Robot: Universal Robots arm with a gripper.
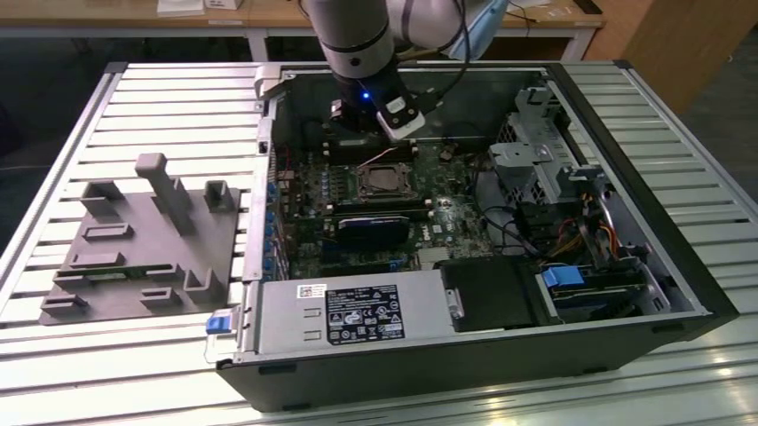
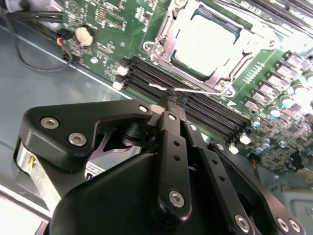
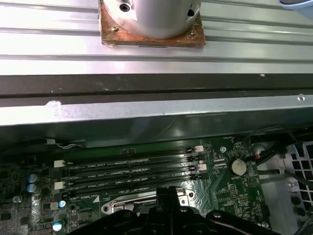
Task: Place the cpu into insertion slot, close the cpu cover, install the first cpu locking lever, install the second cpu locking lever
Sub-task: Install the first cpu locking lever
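Note:
The cpu lies flat in the insertion slot, its silver top showing through the window of the cpu cover, which is down over it. A thin wire locking lever runs along the socket's edge beside the memory slots. My gripper is shut, its black fingertips resting at that lever with nothing held between them. In the exterior view my gripper hangs inside the case just behind the cpu. In the first wrist view my gripper sits over the socket's silvery frame.
Long black memory slots lie right by the fingertips. A grey parts fixture stands on the slatted table at the exterior view's left. The case holds a power supply, a drive cage, cables and a coin battery.

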